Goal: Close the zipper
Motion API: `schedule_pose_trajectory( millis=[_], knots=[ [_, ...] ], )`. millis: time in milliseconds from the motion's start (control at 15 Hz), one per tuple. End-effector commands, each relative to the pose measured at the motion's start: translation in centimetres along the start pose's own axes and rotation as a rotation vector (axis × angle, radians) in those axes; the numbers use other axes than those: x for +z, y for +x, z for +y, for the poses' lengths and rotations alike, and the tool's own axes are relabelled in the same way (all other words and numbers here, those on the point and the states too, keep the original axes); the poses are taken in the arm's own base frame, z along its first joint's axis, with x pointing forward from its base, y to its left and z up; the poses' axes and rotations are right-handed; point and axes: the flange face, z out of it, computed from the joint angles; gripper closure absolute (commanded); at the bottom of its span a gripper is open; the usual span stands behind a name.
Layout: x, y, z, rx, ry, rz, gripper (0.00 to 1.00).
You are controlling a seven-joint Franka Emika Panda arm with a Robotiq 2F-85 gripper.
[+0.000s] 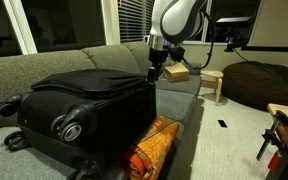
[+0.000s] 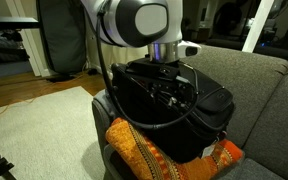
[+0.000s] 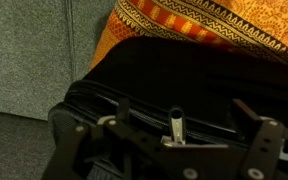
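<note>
In an exterior view the gripper [image 1: 154, 72] hangs at the end of the white arm, right above the far corner of a black suitcase [image 1: 84, 95] that lies flat on a grey sofa [image 1: 44, 62]. The wheels of the suitcase are at the end away from the gripper. An orange cushion [image 1: 149, 150] is below the gripper, against the side of the suitcase, and a small wooden stool [image 1: 214, 82] stands further behind the gripper on the floor. In an exterior view from the front the gripper [image 2: 166, 92] is low over the top of the suitcase [image 2: 214, 105]. The cushion [image 2: 164, 155] lies under it and nearer to the camera, and the sofa [image 2: 269, 85] goes up behind. In the wrist view the gripper [image 3: 169, 150] is released. Its two fingers [image 3: 69, 140] stand wide apart and grasp nothing. The zipper [image 3: 134, 98] runs as a dark line along the edge of the suitcase [image 3: 184, 70], just in front of the fingers and across the gap between them. A small metal piece sits in the middle of this gap; I cannot tell if it is the pull. Beyond the suitcase is the cushion [image 3: 204, 25], and the sofa [image 3: 29, 60] is at one side.
</note>
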Motion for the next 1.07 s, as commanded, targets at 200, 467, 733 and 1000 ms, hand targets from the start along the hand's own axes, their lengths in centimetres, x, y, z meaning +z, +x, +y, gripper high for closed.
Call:
schedule_pose_trajectory(
  millis=[200, 467, 733, 1000],
  knots=[
    [0.60, 0.55, 0.19, -0.011, 0.011, 0.003, 0.13],
    [0.79, 0.85, 0.30, -0.013, 0.011, 0.003, 0.30],
    [0.75, 1.06, 0.51, -0.010, 0.008, 0.003, 0.44],
    [0.65, 1.25, 0.37, -0.012, 0.009, 0.005, 0.77]
  ],
)
